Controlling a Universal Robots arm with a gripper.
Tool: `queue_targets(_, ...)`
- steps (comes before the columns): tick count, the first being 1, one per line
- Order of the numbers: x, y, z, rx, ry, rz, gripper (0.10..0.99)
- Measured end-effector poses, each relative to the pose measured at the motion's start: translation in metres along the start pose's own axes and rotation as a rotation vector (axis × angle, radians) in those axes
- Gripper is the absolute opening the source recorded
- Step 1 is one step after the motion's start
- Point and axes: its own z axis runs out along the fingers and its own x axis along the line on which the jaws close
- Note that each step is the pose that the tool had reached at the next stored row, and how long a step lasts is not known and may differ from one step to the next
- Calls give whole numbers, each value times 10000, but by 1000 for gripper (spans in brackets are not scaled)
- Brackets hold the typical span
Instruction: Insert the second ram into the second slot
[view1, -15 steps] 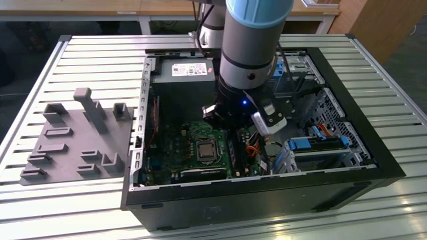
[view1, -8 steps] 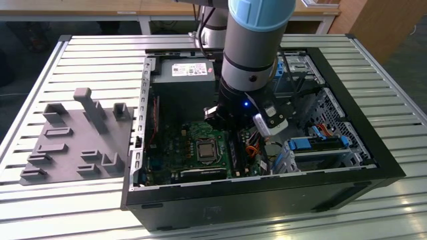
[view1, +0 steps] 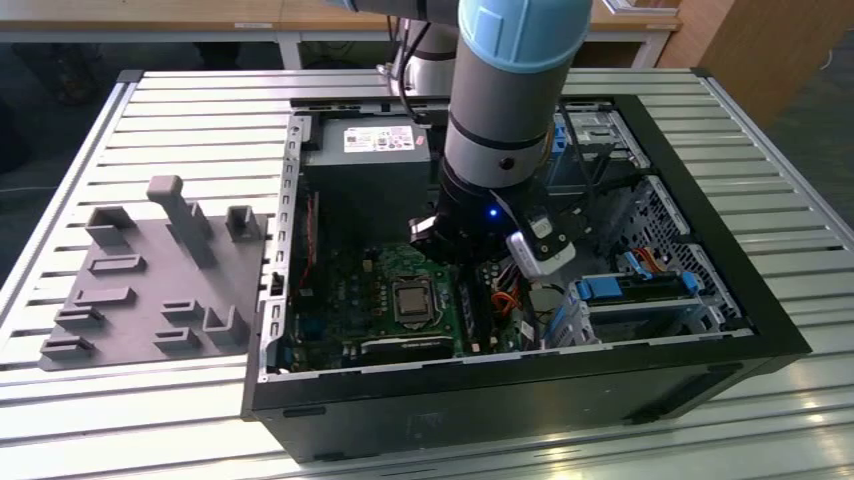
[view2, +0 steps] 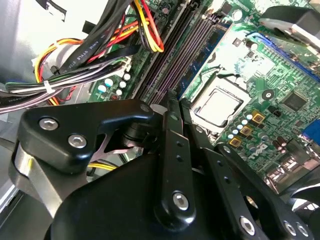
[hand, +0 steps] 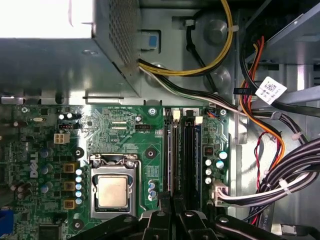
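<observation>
Matte black gripper (hand: 173, 214), bolted linkages, low over green motherboard (hand: 125, 130). 2 fingers (hand: 185, 219) nearly pressed together, apparently pinching second ram (hand: 171, 155): thin flat stick seen edge-on, standing among long dark memory slots (hand: 190, 155), just beside square metal CPU socket (hand: 112, 190). Beyond: perforated steel power supply (hand: 65, 65), bundled glossy cables (hand: 280, 175). Black case (view1: 534, 390) sits on ribbed metal table (view1: 187, 110).
</observation>
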Motion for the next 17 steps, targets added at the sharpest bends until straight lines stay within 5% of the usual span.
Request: queue_targets(17, -47, 13, 103, -1, -1, 0, 133)
